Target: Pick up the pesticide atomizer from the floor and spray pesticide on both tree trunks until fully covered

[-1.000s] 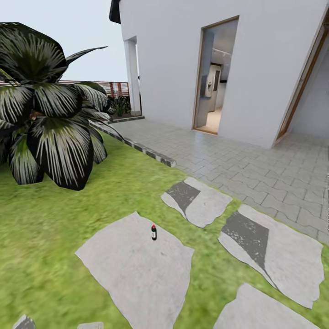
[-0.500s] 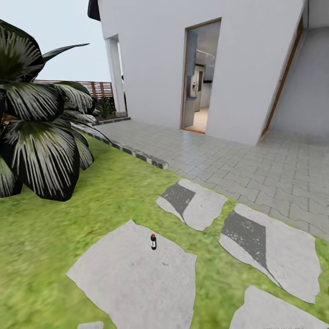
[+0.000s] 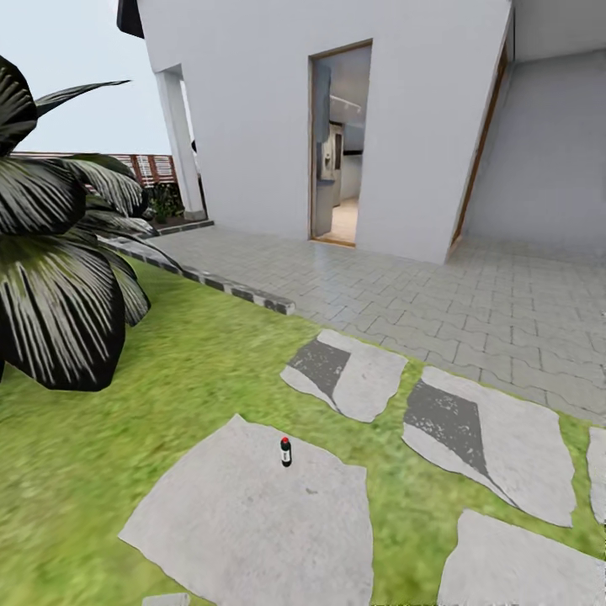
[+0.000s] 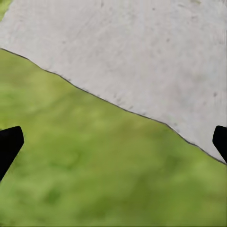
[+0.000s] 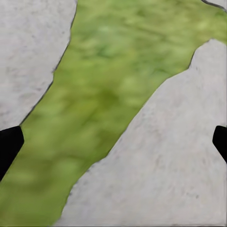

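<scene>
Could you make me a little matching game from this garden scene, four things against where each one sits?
Things:
1. small dark bottle with a red cap
2. dark spiky-leaved plant
3. open doorway
4. brown slatted wooden fence

Places:
A. far back at the left
B. in the white house wall
C. upright on a grey stone slab
D. on the grass at the left

Pairs: 1-C, 2-D, 3-B, 4-A

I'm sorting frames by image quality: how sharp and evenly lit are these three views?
Head view: flat, even light, wide-angle lean in the house walls, atomizer small but readable. Left wrist view: grass soft and smeared, fingertips plain black. Right wrist view: the same blur on the grass.
</scene>
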Available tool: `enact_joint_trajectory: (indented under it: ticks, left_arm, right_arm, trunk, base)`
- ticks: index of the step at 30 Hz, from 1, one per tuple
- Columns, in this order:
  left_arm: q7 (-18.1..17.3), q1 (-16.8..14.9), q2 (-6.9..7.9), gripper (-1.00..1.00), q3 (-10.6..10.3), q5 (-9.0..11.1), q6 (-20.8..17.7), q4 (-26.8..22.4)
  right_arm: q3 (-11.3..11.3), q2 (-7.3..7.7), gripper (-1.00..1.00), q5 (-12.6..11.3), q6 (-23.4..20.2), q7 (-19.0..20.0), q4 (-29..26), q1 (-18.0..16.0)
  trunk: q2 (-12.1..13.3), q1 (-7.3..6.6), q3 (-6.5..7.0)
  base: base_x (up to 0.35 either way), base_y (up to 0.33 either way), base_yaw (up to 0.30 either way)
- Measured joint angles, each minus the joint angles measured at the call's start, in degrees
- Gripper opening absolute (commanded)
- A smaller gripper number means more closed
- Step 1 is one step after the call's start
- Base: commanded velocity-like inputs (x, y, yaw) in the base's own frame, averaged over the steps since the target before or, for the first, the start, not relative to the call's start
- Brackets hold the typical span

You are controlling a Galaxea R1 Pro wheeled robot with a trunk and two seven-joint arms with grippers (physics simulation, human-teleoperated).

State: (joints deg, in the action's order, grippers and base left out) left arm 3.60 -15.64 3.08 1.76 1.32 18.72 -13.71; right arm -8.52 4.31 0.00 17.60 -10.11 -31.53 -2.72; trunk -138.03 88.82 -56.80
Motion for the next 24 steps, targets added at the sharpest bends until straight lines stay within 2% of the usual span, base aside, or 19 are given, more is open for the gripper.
enact_joint_trajectory:
  ticks: [24]
  left_arm:
    - [0.0,0.0,0.0,1.0,0.0,0.0,0.0,0.0]
  right_arm:
    - [0.0,0.0,1.0,0.0,0.1,0.0,0.0,0.0]
  trunk:
    - [0.0,0.0,1.27]
  base:
    - [0.0,0.307,-0.217]
